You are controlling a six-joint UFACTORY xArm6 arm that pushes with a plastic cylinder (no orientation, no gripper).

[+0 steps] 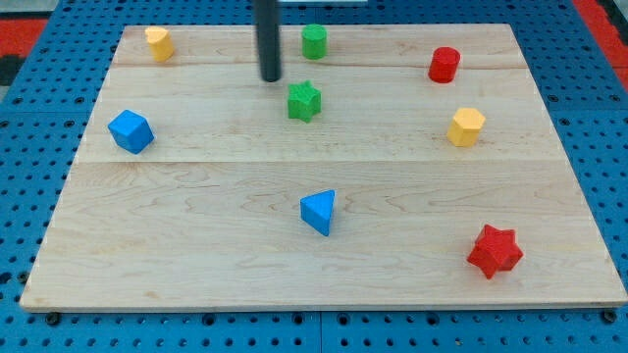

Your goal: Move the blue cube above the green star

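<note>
Currently my tip [271,78] sits near the view's top of the table [196,245], just up-left of the green star [305,100], not touching it; end effector is a bare rod, nothing to open or close, holding nothing. Blue cube [130,131] is well apart at the view's left edge, lower than the star. Target spot is the gap above the star, between it and the green block [314,41], which looks like a cylinder; that gap is tight.

Judgement: step in hand is getting behind the cube. Go round to its left, slightly below, without clipping it, then push right and a little up across open wood. Keep the line through the cube's centre so it doesn't spin off. Slow near the end, otherwise it could knock the star or the green block. Yellow block [158,43] at top left and blue triangular block [319,212] lie off the likely path, red ones too
</note>
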